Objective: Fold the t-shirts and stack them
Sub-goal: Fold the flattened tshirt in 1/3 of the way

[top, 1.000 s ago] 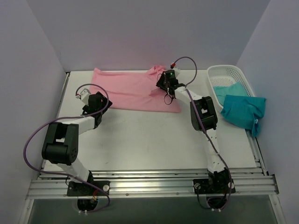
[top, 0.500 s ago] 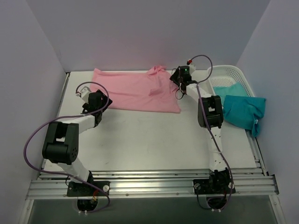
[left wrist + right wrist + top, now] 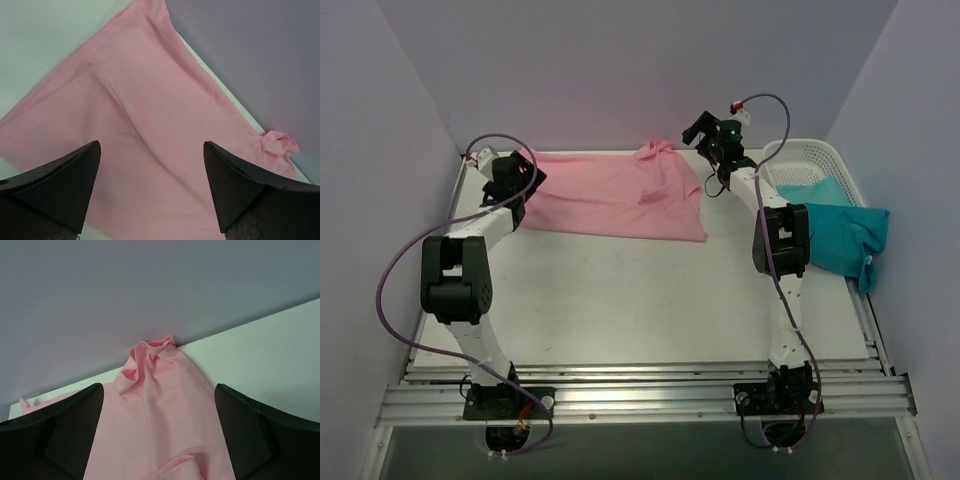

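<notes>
- Pink t-shirt [image 3: 610, 195] lies spread at twelve o'clock on the table [image 3: 620, 290].
- Left gripper [image 3: 150, 150] is over it, fingers spread, empty.
- Right gripper [image 3: 159, 390] is likewise spread and empty.
- Teal t-shirts [image 3: 840, 235] drape over the basket [image 3: 800, 150] at three o'clock.

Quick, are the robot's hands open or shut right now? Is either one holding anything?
Left hand: open, holding nothing, above the pink t-shirt.
Right hand: open, holding nothing.

T-shirt [image 3: 610, 195] spread along table [image 3: 640, 300] rear; basket [image 3: 808, 157] right.
</notes>
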### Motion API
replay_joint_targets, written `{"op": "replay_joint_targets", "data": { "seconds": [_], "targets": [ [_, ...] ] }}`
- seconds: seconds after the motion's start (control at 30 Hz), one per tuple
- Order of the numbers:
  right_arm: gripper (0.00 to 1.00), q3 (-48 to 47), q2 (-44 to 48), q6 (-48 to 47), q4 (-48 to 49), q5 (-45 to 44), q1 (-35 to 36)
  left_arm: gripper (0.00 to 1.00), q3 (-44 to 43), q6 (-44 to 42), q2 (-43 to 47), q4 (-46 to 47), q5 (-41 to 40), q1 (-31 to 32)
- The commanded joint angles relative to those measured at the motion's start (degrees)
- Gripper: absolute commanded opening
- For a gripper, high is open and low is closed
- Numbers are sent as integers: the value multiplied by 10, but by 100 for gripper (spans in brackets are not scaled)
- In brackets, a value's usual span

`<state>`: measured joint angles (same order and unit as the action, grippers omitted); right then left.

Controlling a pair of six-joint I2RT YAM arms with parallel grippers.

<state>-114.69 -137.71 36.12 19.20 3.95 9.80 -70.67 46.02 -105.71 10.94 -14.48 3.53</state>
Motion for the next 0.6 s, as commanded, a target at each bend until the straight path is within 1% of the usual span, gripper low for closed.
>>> {"op": "replay_joint_targets", "data": {
  "seconds": [0.0, 0.03, 0.07, 0.13, 0.17, 0.2, 0.27, 0.3, 0.33, 0.37, 0.4, 0.43, 0.47, 0.5, 0.53, 0.57],
  "targets": [
    [89, -29, -26, 19, 15, 55, -15, 93, -60, -9, -58, -44, 44, -16],
    [89, -22, -26, 27, 17, 61, -16, 93, -93, -7, -70, -58, 52, -24],
    [88, -9, -20, 43, 24, 64, -15, 93, -103, -4, -91, -74, 62, -28],
    [87, 67, 17, 55, 72, 72, -9, 92, -96, 9, -100, -73, 82, -33],
    [84, 98, 36, 58, 91, 71, -2, 92, -86, 12, -97, -59, 84, -33],
    [79, 158, 53, 58, 121, 69, 1, 92, -74, 14, -91, -52, 82, -33],
    [69, 214, 112, 62, 136, 59, 13, 92, -27, 27, -63, -28, 81, -33],
    [69, 266, 154, 63, 131, 53, 15, 92, -9, 38, -51, -22, 81, -31],
    [70, 292, 175, 65, 124, 36, 19, 91, 8, 43, -40, -17, 81, -28],
    [72, 320, 197, 69, 119, 29, 20, 91, 43, 49, -13, -14, 77, -22],
    [73, 350, 238, 80, 118, 23, 21, 91, 60, 60, 2, -14, 70, -19],
    [74, 410, 257, 84, 120, 7, 22, 91, 78, 68, 37, -21, 60, -16],
    [75, 435, 277, 85, 121, -2, 25, 91, 117, 77, 54, -25, 33, -11],
    [76, 456, 312, 81, 112, -13, 32, 91, 135, 90, 73, -28, 24, -10],
    [76, 488, 328, 77, 98, -29, 36, 91, 153, 95, 110, -29, 14, -9],
    [77, 503, 343, 76, 71, -64, 41, 91, 181, 99, 128, -39, -8, -6]
  ]
}}
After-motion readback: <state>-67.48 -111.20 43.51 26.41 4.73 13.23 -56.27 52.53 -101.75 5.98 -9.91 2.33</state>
